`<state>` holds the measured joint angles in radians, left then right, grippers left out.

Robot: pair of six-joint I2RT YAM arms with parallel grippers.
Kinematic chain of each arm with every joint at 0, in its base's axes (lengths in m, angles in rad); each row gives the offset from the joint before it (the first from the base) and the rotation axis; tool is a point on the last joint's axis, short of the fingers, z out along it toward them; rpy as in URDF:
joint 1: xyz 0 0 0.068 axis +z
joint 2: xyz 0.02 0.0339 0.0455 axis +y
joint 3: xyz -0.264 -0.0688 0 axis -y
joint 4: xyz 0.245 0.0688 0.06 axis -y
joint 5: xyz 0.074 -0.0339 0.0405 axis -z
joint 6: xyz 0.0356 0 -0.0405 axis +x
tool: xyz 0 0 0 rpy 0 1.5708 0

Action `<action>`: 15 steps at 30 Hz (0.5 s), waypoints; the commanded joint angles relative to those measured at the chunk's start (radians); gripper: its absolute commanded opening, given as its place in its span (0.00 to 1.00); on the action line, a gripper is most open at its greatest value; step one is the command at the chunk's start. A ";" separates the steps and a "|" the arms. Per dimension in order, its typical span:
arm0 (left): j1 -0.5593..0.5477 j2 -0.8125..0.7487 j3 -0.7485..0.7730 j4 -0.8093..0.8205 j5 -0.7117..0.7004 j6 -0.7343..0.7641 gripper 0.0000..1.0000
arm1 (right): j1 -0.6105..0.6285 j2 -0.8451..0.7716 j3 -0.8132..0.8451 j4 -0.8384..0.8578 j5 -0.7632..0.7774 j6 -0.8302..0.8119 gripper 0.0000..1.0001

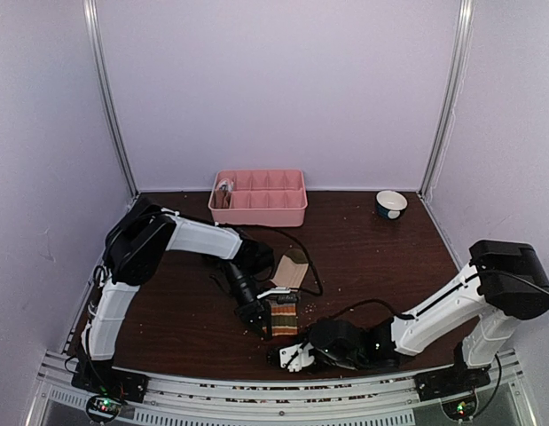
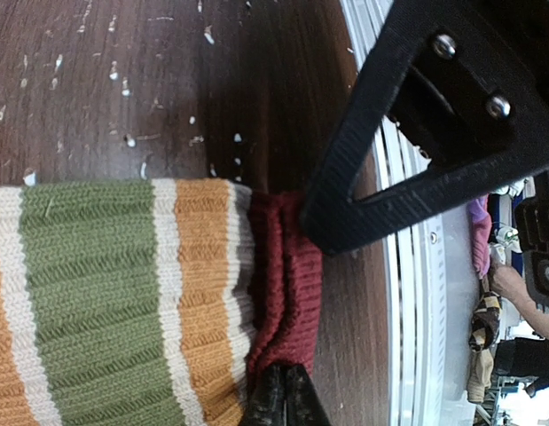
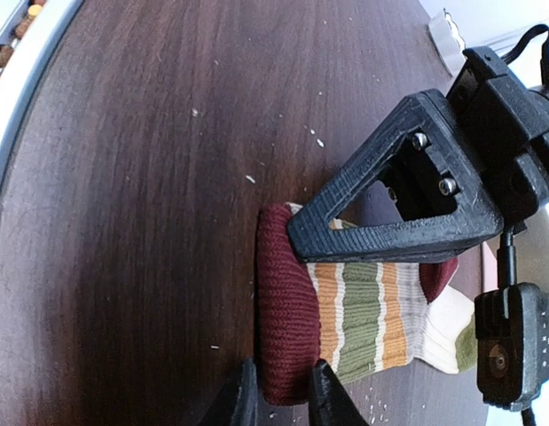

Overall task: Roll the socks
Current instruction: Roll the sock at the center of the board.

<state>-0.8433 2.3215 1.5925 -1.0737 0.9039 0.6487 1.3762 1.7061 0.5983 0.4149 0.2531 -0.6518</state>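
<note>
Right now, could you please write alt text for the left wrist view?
The left gripper pinches the dark red end of a striped sock, green, orange and cream, lying on a dark wooden table with pale specks.

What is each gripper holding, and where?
Left gripper pinches the red cuff of the striped sock. Right gripper straddles the cuff's opposite edge; grip unclear.

Striped sock (image 2: pixel 97 302) cropped by left wrist view's left and bottom edges; contents of the pink tray (image 1: pixel 256 216) indistinct.

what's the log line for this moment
striped sock mostly flat | left fingers pinching maroon cuff | right fingers astride cuff
</note>
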 commanded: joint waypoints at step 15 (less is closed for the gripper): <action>0.012 0.073 -0.005 -0.011 -0.177 0.016 0.03 | 0.010 0.075 0.040 0.045 0.054 -0.031 0.19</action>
<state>-0.8425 2.3257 1.6012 -1.0916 0.8974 0.6491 1.3987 1.7569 0.6178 0.4412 0.2844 -0.6746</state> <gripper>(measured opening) 0.033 0.192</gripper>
